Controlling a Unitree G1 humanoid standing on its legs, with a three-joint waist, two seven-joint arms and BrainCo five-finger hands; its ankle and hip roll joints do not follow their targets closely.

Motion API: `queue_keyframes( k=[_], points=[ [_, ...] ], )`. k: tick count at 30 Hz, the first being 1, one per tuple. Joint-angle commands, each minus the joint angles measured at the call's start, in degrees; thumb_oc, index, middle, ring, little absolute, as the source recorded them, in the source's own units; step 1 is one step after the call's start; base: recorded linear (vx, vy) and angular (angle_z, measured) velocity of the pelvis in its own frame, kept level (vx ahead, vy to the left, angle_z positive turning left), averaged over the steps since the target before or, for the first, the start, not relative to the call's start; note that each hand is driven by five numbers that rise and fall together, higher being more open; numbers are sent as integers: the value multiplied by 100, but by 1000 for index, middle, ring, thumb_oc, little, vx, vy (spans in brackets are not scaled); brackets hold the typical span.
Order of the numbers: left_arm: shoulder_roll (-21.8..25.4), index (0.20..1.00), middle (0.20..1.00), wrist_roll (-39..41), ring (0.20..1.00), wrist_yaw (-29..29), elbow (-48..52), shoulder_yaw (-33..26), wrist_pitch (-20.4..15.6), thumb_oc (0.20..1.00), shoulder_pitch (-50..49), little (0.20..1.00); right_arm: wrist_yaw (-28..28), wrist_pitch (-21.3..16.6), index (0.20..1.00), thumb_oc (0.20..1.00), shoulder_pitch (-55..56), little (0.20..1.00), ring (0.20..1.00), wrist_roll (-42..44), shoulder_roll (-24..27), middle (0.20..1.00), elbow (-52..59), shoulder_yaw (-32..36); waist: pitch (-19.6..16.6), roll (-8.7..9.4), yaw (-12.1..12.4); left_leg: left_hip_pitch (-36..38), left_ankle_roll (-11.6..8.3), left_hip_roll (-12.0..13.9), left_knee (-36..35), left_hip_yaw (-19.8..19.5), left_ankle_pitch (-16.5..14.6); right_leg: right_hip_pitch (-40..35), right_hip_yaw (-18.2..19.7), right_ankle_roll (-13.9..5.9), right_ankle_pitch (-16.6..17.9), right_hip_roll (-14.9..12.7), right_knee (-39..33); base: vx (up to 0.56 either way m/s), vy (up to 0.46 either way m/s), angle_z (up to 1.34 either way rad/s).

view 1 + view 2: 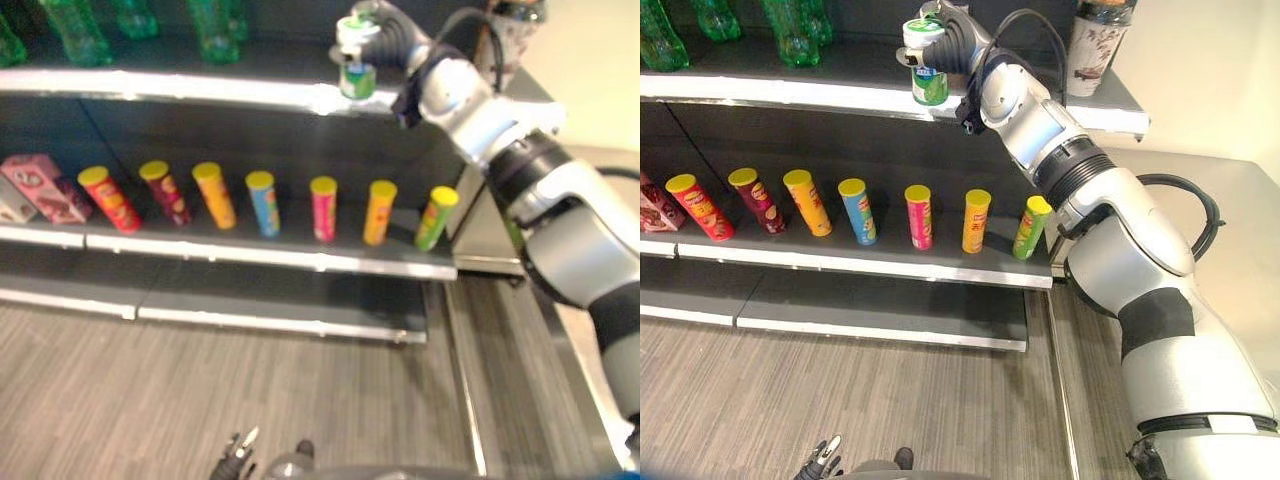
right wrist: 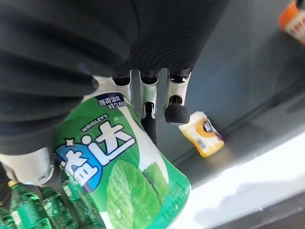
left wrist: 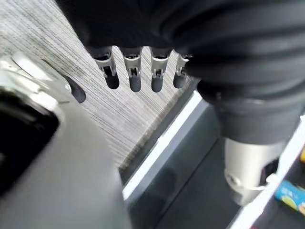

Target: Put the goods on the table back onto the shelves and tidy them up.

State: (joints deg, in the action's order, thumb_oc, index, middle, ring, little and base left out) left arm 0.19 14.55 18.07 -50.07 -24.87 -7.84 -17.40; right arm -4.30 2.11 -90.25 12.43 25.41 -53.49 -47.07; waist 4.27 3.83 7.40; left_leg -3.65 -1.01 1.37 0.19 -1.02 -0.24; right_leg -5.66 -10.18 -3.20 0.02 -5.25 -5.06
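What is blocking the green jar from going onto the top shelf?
Nothing that I can see. The right hand holds the green jar at the front edge of the top shelf. The green bottles stand off to the left, and a patterned cup stands to the right.

A shop, or a mock-up of one: dark display shelves (image 1: 840, 262) with pale front edges, stocked in tidy rows. Yellow-lidded snack tubes (image 1: 918, 216) evenly spaced on the middle level, green bottles (image 1: 790, 30) lined up on the top one, pink cartons (image 1: 40, 187) at the left end
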Motion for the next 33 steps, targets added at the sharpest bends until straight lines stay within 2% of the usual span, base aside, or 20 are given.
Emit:
queue_keyframes(
  k=[1,3,4,5,6,7,8,9,10,11,12,14,15,16,17,18,19,20,21,33],
  points=[
    [32,1000,1000,-163,1000,91,246,291,-189,1000,-7,1000,-248,-135,200,200,-1031,200,200,21,62,200,-408,-207,-152,-158,111,444,-114,585,-519,581,183,-50,212,3,634,-203,6,0,0,19],
    [16,1000,1000,-172,1000,112,261,284,-186,1000,-32,1000,-257,-126,200,200,-1016,200,200,10,40,200,-368,-209,-152,-163,121,459,-111,584,-519,574,180,-39,220,4,602,-183,6,54,-29,12],
    [116,1000,1000,-224,1000,171,204,357,-157,1000,55,1000,-246,-102,200,200,-1070,200,200,5,165,200,-246,-72,180,-19,300,101,-382,521,210,790,526,-195,77,-40,517,-249,6,215,14,7],
    [118,1000,1000,-293,1000,220,99,250,-142,1000,107,1000,-272,-111,200,200,-1215,200,200,69,171,200,-354,-26,281,33,562,-342,-236,728,-312,584,389,-436,203,-36,404,-344,6,323,55,14],
    [151,1000,1000,-310,1000,255,141,285,-136,1000,83,1000,-290,-144,200,200,-1365,200,200,58,270,200,-383,-143,258,48,652,-636,-193,781,-519,432,288,-548,230,-17,368,-382,6,430,262,34],
    [169,1000,1000,-325,1000,320,169,353,-147,1000,19,1000,-314,-190,200,200,-1384,200,200,76,369,200,-484,-165,86,-35,657,-643,-224,815,-519,335,490,-600,306,31,397,-408,6,446,308,8],
    [168,1000,1000,-393,1000,323,61,446,-149,1000,-9,1000,-307,-236,200,200,-1327,200,200,45,331,200,-434,-34,-19,-122,602,-607,-277,768,-519,283,684,-710,349,133,491,-504,6,308,269,-33],
    [170,1000,1000,-394,1000,322,63,447,-149,1000,-19,1000,-308,-236,200,200,-1315,200,200,41,330,200,-430,-29,-19,-120,601,-600,-277,767,-519,282,686,-718,348,134,491,-505,6,423,300,-88],
    [123,1000,1000,-426,1000,269,-70,348,-185,1000,-89,1000,-265,-183,200,200,-1092,200,200,29,271,200,-133,93,-190,-188,593,-329,-250,667,-519,359,729,-1004,252,261,705,-763,6,402,269,-81],
    [147,1000,1000,-431,1000,281,-134,289,-215,1000,-81,1000,-198,-147,200,200,-1019,200,200,-45,338,200,13,-64,-203,-255,524,-221,-231,657,-519,427,726,-1014,302,279,795,-838,350,465,360,-75],
    [140,1000,1000,-393,1000,340,-81,352,-213,1000,-104,1000,-193,-147,200,200,-992,200,200,-21,387,200,4,-21,-160,-361,488,-77,-218,648,-519,472,715,-934,324,264,747,-831,565,203,172,-78],
    [142,1000,1000,-364,1000,365,-48,417,-202,1000,-124,1000,-193,-134,200,200,-1026,200,200,-9,323,200,51,-73,-94,-446,426,71,-219,616,-519,518,638,-908,341,258,693,-865,756,182,227,-79],
    [230,1000,1000,-303,1000,373,125,667,-221,1000,-42,1000,-202,-172,200,200,-1106,200,200,6,330,200,99,-210,-12,-549,94,355,-133,342,-519,424,389,-527,620,215,623,-606,666,246,314,-32],
    [186,1000,1000,-225,1000,390,228,701,-204,1000,-13,1000,-182,-197,200,200,-1078,200,200,8,303,200,161,-217,21,-565,-1,430,-119,288,-519,391,327,-357,594,198,589,-557,523,237,232,13],
    [78,1000,1000,-106,1000,394,445,746,-177,1000,-59,1000,-148,-209,200,200,-1001,200,200,48,324,200,316,-209,57,-513,-127,593,-75,195,-519,327,213,57,506,166,534,-356,6,106,42,29],
    [36,1000,1000,-138,1000,445,494,736,-147,1000,-26,1000,-197,-209,200,200,-721,200,200,41,504,200,684,-113,104,-484,-238,629,20,143,-519,288,172,199,689,169,460,-143,6,109,-16,9],
    [134,1000,1000,-97,1000,293,388,636,-161,1000,-16,1000,-127,-84,200,200,-677,200,200,98,366,200,504,-25,67,-421,-219,644,-47,195,-519,283,168,114,641,163,574,-289,15,39,-23,5],
    [141,1000,1000,-100,1000,297,373,613,-169,1000,1,1000,-122,-92,200,200,-694,200,200,98,349,200,485,-14,79,-407,-244,630,-45,187,-519,269,198,118,631,163,597,-296,10,25,-65,27],
    [33,1000,1000,-109,1000,282,452,757,-168,1000,7,1000,-112,-156,200,200,-865,200,200,-1,405,200,319,-190,53,-273,-175,586,-28,158,-519,273,192,27,575,145,645,-303,6,10,-47,74],
    [-146,1000,1000,-112,1000,352,297,563,-225,1000,35,1000,-222,-151,200,200,-872,200,200,-19,776,200,1074,-242,73,-355,-239,439,-63,289,-519,444,243,-46,468,81,563,-325,6,-4,-13,36]
  ],
)
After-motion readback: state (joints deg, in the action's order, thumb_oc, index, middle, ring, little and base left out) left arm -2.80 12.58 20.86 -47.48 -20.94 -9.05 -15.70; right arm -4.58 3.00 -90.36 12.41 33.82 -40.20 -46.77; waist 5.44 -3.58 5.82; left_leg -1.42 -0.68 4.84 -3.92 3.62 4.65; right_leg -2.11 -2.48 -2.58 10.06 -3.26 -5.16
